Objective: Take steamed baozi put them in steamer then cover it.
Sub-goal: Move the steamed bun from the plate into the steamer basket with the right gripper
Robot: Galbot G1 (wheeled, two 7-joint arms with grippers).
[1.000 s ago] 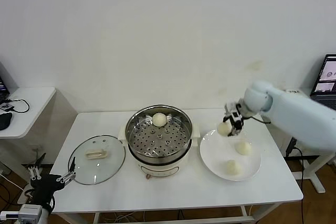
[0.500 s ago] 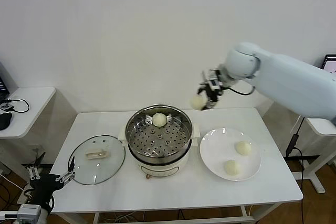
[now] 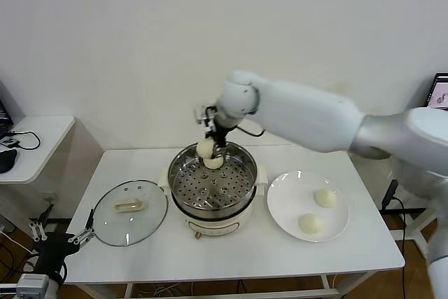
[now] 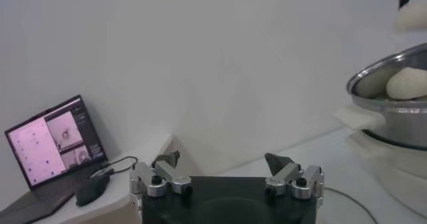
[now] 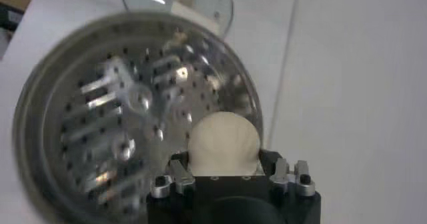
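right gripper (image 3: 210,146): clamped on a steamed baozi (image 5: 223,142), over the steamer (image 3: 241,190)'s far edge
baozi feel: probably soft, light, squishable, so grip sides gently
left gripper (image 4: 227,172): parked well above table height, fingers apart, holding nothing

A robot's right gripper (image 3: 210,141) holds a steamed bun (image 3: 205,148) over the far edge of a stainless-steel steamer (image 3: 212,185), directly above a second bun (image 3: 213,162) resting on the perforated tray. Two more buns (image 3: 324,197) lie on a white plate (image 3: 283,208) just right of the pot. The glass cover (image 3: 130,212) rests flat on the table (image 3: 231,253) to the steamer's left. The left gripper (image 3: 59,234) points nearly level, well above table height, off the table's front-left corner, fingers spread.
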